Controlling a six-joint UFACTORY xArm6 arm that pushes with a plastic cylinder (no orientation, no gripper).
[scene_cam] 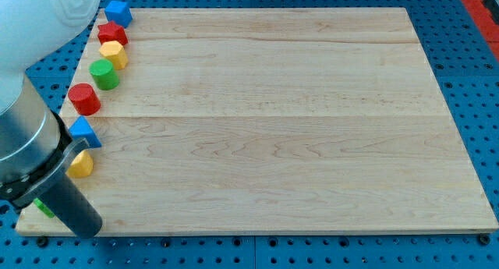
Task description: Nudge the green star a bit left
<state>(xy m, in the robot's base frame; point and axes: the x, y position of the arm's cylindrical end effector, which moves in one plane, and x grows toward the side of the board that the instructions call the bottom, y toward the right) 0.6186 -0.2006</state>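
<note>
A small green piece [43, 209] shows at the board's bottom left corner. It is mostly hidden behind my arm, so I cannot make out its shape. My dark rod slants down across that corner and my tip [87, 228] rests just to the right of the green piece, near the board's bottom edge. I cannot tell whether they touch.
Along the wooden board's [273, 129] left edge, from the top, stand a blue cube [118, 12], a red star [111, 33], a yellow hexagon [114, 54], a green cylinder [104, 74], a red cylinder [84, 99], a blue triangle [84, 132] and a yellow block [80, 164]. My arm's body fills the view's left.
</note>
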